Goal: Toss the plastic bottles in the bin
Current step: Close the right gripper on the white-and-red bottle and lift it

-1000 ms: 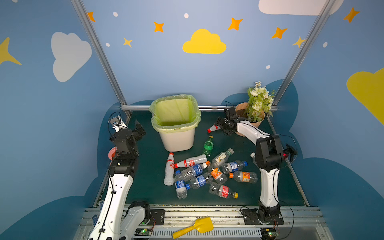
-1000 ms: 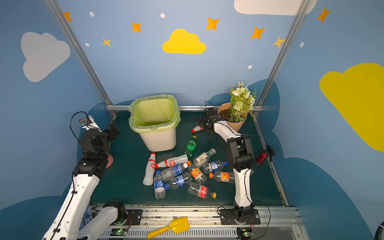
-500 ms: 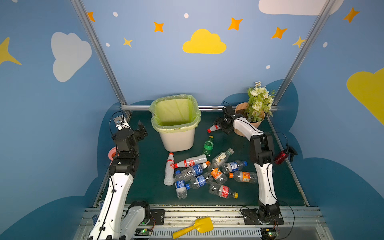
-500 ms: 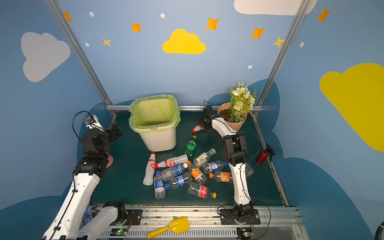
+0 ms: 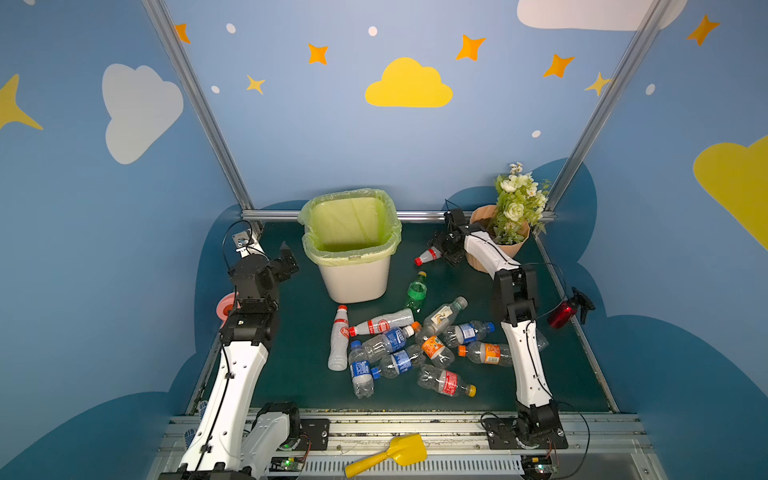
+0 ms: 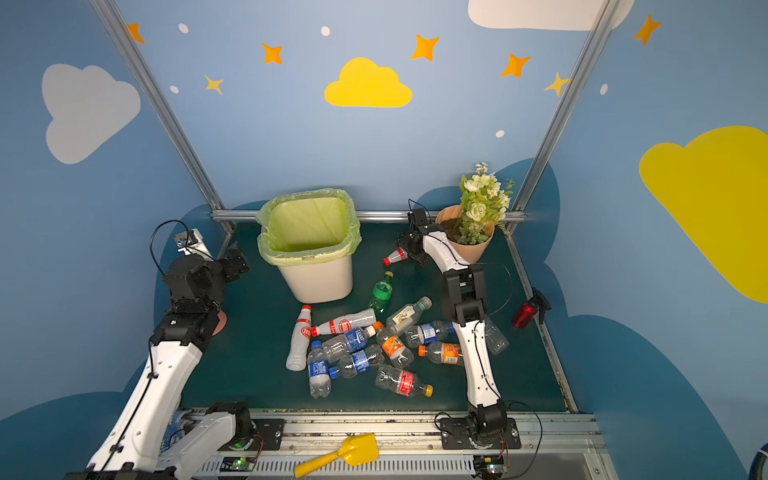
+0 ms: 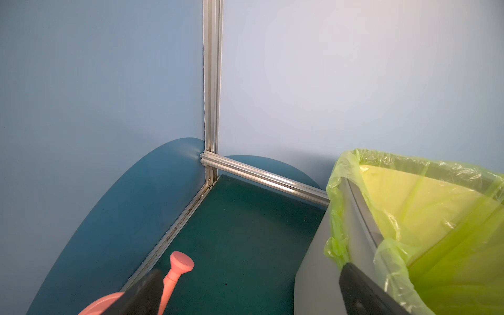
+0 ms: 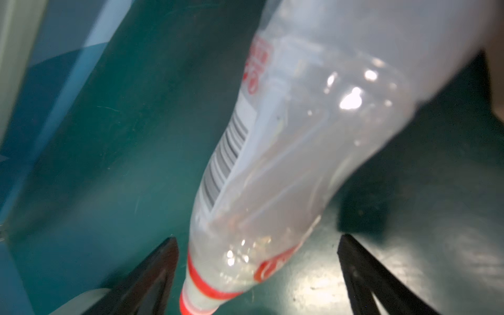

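The bin [image 5: 353, 279] [image 6: 320, 286], off-white with a light-green bag, stands at the back middle. A white plastic bottle with a red cap [image 5: 427, 256] [image 6: 394, 257] lies alone between the bin and the flower pot. My right gripper [image 5: 445, 250] [image 8: 257, 240] is open and straddles this bottle [image 8: 286, 152], with a gap at each finger. Several more plastic bottles lie in a heap [image 5: 399, 345] at the table's middle, a green one [image 5: 416, 291] at its back. Left of the bin, my left gripper [image 5: 287, 261] [image 7: 251, 289] hangs open and empty beside the bin's wall [image 7: 313, 259].
A peach flower pot [image 5: 513, 249] with white flowers stands just behind my right gripper. A red spray bottle [image 5: 563, 312] lies by the right edge, and a pink watering can [image 5: 226, 307] [image 7: 178, 268] by the left edge. A yellow scoop [image 5: 390, 455] lies on the front rail.
My right arm's elbow has swung in toward the middle while its gripper stayed at the red-capped bottle by the pot. My left gripper has edged slightly toward the bin.
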`<action>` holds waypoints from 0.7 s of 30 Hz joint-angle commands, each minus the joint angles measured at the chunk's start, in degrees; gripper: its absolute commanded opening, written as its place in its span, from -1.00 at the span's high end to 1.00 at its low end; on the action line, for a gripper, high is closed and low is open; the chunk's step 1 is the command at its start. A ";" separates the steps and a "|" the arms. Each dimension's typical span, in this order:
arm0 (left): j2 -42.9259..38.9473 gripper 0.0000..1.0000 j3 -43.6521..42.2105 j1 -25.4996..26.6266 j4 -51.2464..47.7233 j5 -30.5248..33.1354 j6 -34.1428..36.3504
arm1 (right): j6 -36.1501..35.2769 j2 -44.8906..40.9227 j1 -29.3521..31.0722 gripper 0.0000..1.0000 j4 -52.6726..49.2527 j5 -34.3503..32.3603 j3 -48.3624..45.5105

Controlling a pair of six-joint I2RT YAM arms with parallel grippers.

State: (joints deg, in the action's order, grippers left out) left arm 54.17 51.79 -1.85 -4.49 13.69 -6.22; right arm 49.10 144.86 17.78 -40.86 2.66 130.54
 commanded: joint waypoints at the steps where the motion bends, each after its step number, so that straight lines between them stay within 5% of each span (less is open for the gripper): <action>1: 0.05 -1.00 -0.06 0.00 0.71 -0.77 0.52 | -0.93 2.27 -0.60 -0.75 -3.58 0.71 4.29; 21: 0.85 -1.00 -0.20 0.01 0.89 -0.99 -1.19 | -4.44 5.52 -1.60 -0.01 -3.07 9.63 6.50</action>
State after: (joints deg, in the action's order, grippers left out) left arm 55.11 51.79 -1.85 -4.51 12.71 -6.57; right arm 45.89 148.62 16.56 -43.40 10.04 136.00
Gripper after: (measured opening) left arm 0.998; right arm 0.513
